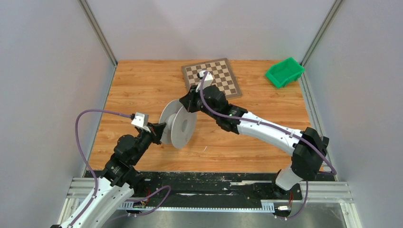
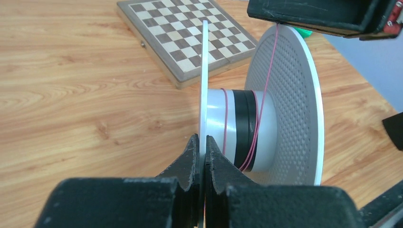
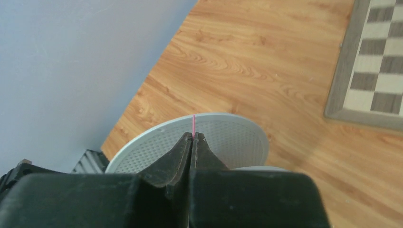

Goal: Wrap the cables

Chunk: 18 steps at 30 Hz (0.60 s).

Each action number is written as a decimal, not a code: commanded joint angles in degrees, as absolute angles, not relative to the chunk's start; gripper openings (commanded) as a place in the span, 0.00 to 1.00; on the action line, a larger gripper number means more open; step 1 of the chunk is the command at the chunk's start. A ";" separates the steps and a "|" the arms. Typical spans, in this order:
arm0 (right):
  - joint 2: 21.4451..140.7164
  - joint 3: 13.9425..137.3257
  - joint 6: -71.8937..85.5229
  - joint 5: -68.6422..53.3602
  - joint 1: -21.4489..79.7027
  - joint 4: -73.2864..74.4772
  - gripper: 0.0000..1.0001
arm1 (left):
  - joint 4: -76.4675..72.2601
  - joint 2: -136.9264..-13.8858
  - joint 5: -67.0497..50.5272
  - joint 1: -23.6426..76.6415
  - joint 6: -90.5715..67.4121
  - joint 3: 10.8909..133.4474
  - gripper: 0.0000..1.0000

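A white spool (image 1: 178,124) hangs in the air above the table, held by my left gripper. My left gripper (image 1: 161,132) is shut on the edge of its thin near flange (image 2: 204,71), fingertips (image 2: 194,147) pinching either side. A thin pink cable (image 2: 267,71) runs from my right gripper (image 1: 187,105), above the dotted far flange (image 2: 290,109), down to the hub (image 2: 266,128), where a few turns lie beside a black band (image 2: 243,128). In the right wrist view my right gripper (image 3: 193,137) is shut on the pink cable (image 3: 193,122), which sticks out past the tips over the spool's flange (image 3: 223,137).
A wooden chessboard (image 1: 211,78) lies behind the spool, close to the right arm's wrist. A green bin (image 1: 284,72) sits at the far right corner. Grey walls enclose the table on the left, back and right. Purple hoses loop off both arms.
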<state>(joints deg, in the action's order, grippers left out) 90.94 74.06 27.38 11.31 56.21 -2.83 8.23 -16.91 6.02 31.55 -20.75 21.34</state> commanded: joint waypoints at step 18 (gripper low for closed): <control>93.55 65.06 67.24 -26.03 43.04 3.99 0.00 | -17.50 -21.28 -0.66 31.76 9.44 20.57 0.00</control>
<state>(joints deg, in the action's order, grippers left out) 91.85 66.81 57.17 -17.89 42.85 -1.23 0.58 -21.98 -0.19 31.90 4.45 19.84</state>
